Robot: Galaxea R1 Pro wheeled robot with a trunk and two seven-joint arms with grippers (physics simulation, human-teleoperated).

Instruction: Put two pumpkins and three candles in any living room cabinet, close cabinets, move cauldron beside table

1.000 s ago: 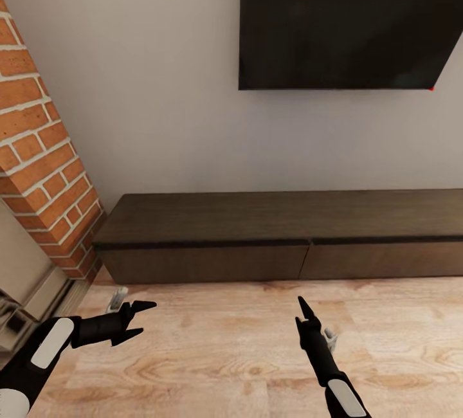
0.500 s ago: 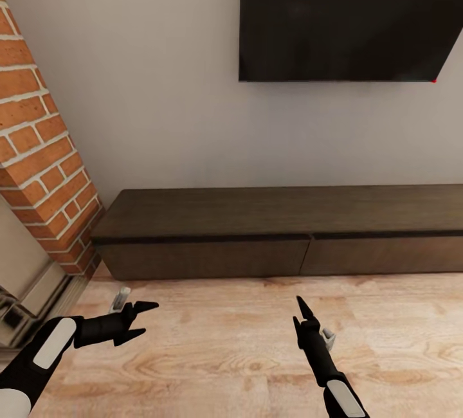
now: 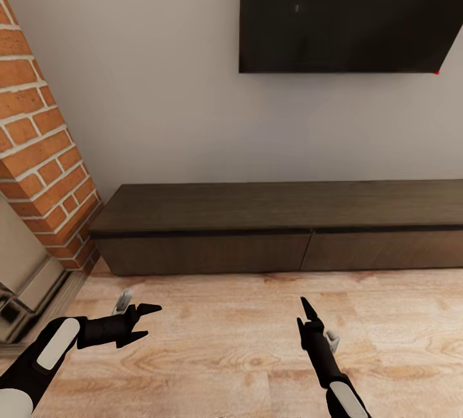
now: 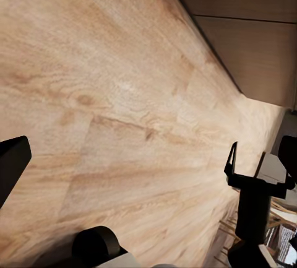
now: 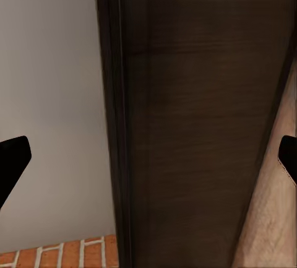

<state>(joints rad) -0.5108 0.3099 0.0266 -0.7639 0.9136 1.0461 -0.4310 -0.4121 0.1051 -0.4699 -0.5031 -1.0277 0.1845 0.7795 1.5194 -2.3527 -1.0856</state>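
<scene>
Cabinet [image 3: 283,238]: it sits ahead of you against the far wall, long and low, both drawer fronts flush and shut; its top is bare.
Pumpkins and candles: none lie on the cabinet top or on the stretch of floor in front of you, so nothing is ready to stow.
Left gripper [image 3: 146,325]: you have it spread wide over the wooden floor [image 3: 225,347], near left, holding nothing.
Right gripper [image 3: 305,315]: it points at the cabinet front with its fingers apart and nothing between them.
Surroundings: a brick column [image 3: 38,148] stands far left, and a dark wall screen [image 3: 347,13] hangs above the cabinet.
Risk, drawers: the fronts have no handles, so I judge a fingertip pull at the seam could slip off and leave the drawer shut.
Risk, base: driving closer could knock the low cabinet edge, since your arms hang low in front.
Risk, order: opening a drawer now, empty-handed, means you may forget to close it later.
</scene>
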